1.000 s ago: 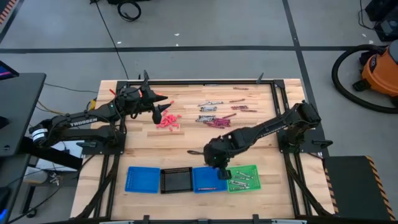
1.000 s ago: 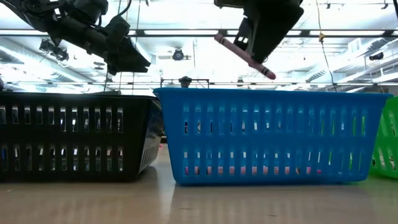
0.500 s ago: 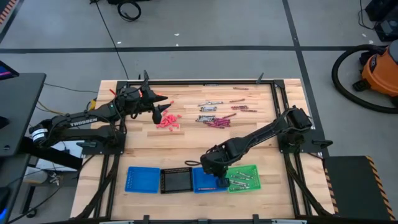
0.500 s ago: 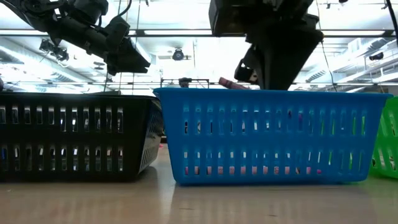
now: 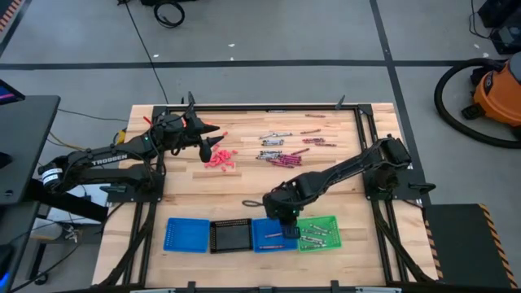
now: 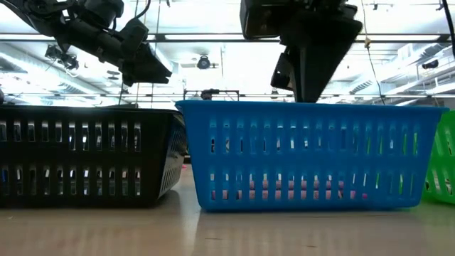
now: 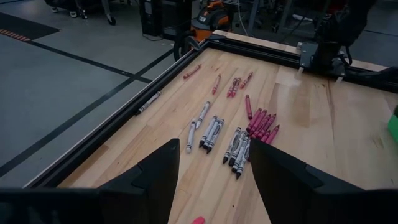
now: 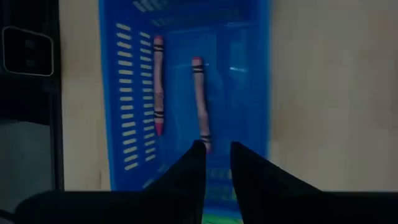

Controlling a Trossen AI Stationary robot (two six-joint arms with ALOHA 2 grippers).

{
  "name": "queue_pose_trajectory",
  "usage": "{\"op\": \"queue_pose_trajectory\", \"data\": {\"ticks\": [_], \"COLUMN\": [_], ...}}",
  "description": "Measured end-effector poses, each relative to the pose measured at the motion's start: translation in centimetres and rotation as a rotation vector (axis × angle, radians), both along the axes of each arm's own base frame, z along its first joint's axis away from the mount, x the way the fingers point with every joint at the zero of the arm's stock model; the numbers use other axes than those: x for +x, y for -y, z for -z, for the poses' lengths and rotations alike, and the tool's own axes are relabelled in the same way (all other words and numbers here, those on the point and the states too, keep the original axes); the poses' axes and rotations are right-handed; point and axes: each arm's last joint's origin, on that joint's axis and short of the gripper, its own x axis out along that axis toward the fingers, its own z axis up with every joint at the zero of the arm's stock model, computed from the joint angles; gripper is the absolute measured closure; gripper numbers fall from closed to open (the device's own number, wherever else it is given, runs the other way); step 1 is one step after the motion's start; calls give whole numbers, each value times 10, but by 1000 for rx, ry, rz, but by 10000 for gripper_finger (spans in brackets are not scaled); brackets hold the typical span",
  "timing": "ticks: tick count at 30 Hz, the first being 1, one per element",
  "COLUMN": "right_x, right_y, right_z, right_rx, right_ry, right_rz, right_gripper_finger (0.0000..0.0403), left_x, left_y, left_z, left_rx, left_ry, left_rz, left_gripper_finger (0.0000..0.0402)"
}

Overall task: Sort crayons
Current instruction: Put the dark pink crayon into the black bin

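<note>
Two pink crayons [image 8: 158, 84] lie in my blue tray [image 5: 269, 238], low centre of the high view. Right gripper [image 8: 216, 155] hovers above, fingers parted, empty; I should rise straight before swinging. Left gripper [image 5: 210, 149] waits open, upper left. Sorted: two here; silver ones in green tray [image 5: 327, 221], perhaps five.

Two pink crayons [image 8: 199, 102] lie flat, roughly parallel, in the blue tray [image 8: 252, 74]; grey and maroon crayons [image 7: 239, 134] lie scattered on the counter [image 7: 311, 118]; more grey ones [image 5: 316, 234] fill the green tray [image 5: 328, 221].
</note>
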Motion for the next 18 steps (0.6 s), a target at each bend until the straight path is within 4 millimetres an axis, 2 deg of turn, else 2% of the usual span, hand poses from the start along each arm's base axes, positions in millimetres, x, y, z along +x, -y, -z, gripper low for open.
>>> {"op": "queue_pose_trajectory", "data": {"ticks": [8, 11, 18], "right_x": [0, 0, -12], "right_y": [32, 44, 84], "right_z": [-19, -18, -3], "right_rx": [-119, -154, -402], "right_ry": [89, 68, -69], "right_rz": [5, 0, 106], "right_gripper_finger": [322, 323, 323], "left_x": [0, 0, 0], "left_y": [0, 0, 0], "left_z": [0, 0, 0], "left_rx": [3, 3, 4], "left_ry": [-2, -2, -2], "left_rz": [1, 1, 2], "left_gripper_finger": [196, 196, 196]}}
